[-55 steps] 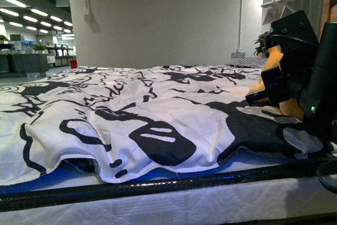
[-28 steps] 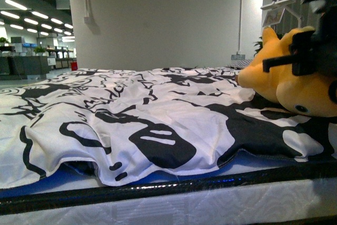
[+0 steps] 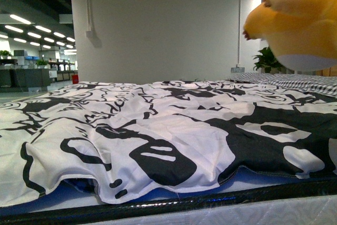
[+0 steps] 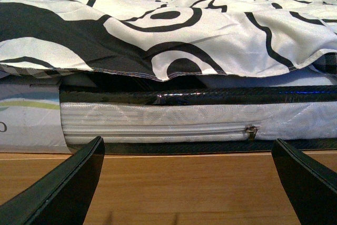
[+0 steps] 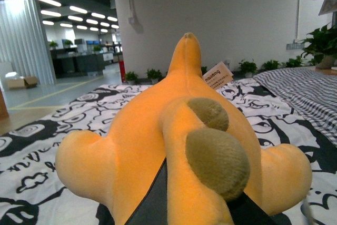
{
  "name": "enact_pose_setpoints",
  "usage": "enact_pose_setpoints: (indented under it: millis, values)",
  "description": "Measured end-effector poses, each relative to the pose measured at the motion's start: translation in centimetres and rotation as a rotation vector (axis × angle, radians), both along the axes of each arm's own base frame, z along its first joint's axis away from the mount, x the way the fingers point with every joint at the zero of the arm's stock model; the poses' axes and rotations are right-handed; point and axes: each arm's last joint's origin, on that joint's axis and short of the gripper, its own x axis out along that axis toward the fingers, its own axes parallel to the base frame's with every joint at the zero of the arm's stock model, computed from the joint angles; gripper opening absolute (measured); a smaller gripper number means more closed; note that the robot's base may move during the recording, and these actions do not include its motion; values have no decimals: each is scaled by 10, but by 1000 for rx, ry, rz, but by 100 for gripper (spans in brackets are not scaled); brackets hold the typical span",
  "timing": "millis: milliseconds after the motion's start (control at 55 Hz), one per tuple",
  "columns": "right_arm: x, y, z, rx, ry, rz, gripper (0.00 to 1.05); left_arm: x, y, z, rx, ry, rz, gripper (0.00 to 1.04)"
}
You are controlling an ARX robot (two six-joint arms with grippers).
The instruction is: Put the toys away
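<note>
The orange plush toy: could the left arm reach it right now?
Probably not as it stands. The left gripper sits low, open, facing the mattress side, while the plush toy hangs high on the right, clamped in the right gripper. It would have to rise and cross over.

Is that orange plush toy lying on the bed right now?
No, the front view shows the plush toy up in the air, with a potted plant visible in the gap between it and the bedspread.
</note>
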Motion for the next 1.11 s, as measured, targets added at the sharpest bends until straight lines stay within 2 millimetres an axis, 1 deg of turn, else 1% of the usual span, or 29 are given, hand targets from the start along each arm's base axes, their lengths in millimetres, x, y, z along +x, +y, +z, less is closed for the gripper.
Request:
enact_pose_setpoints:
  millis: [145, 236, 327, 509, 545, 600, 636, 672, 709, 854, 945, 1108]
  values:
    - [-39, -11, -2, 44, 2, 12, 7, 0, 0, 0, 0, 0, 0, 98]
    - [-53, -12, -5, 55, 17, 8, 7, 0, 0, 0, 0, 0, 0, 98]
    - [-57, -12, -8, 63, 36, 11, 7, 0, 0, 0, 0, 0, 0, 98]
    - [-57, -12, -9, 68, 38, 14, 7, 0, 0, 0, 0, 0, 0, 98]
    - [-57, -12, -9, 62, 50, -10, 7, 0, 0, 0, 0, 0, 0, 98]
    - [-58, -10, -9, 55, 145, -110, 7, 0, 0, 0, 0, 0, 0, 98]
    - [-61, -8, -13, 36, 205, -159, 7, 0, 0, 0, 0, 0, 0, 98]
    - [-64, -6, -23, 9, 262, -187, 7, 0, 0, 0, 0, 0, 0, 98]
    - [-68, -2, -37, -26, 305, -202, 7, 0, 0, 0, 0, 0, 0, 98]
    - [-75, 5, -80, -85, 355, -227, 7, 0, 0, 0, 0, 0, 0, 98]
    - [-81, 11, -98, -101, 354, -215, 7, 0, 0, 0, 0, 0, 0, 98]
    - [-90, 16, -119, -115, 336, -221, 7, 0, 0, 0, 0, 0, 0, 98]
